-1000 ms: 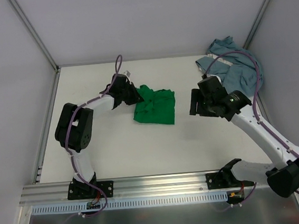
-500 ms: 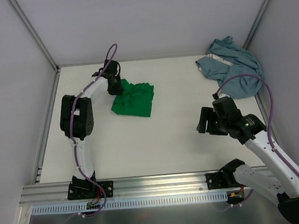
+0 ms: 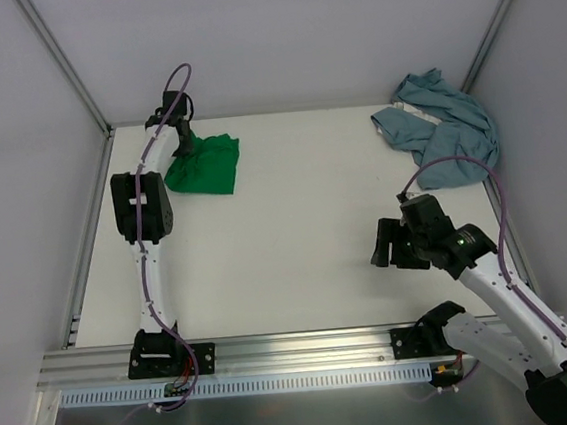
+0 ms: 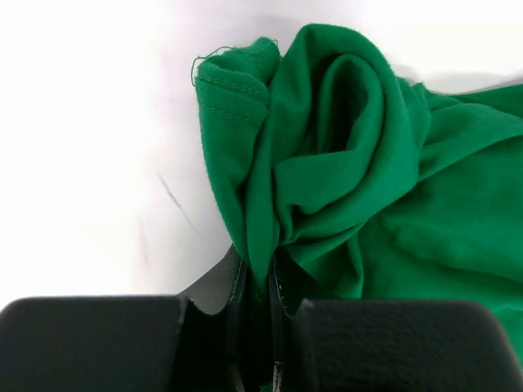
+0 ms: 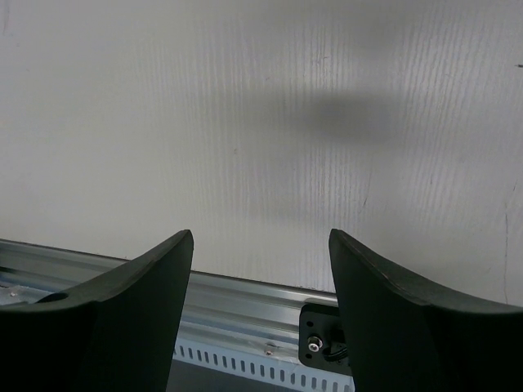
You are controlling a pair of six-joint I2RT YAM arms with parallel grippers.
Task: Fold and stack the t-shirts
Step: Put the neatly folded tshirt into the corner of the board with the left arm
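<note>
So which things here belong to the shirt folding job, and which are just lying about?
Job: green t-shirt, pinched in the left gripper; blue-grey t-shirt, crumpled at the far right corner; right gripper, open and empty.
Not part of it: the table; the metal rail along its near edge.

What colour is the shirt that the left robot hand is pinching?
It is a plain bright green cloth t-shirt, seen best in the left wrist view.

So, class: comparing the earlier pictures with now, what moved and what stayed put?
The left gripper, shut on the green shirt, dragged it toward the far left corner. The right gripper, open and empty, drew back toward the near edge. The blue-grey shirt stayed crumpled in the far right corner.
</note>
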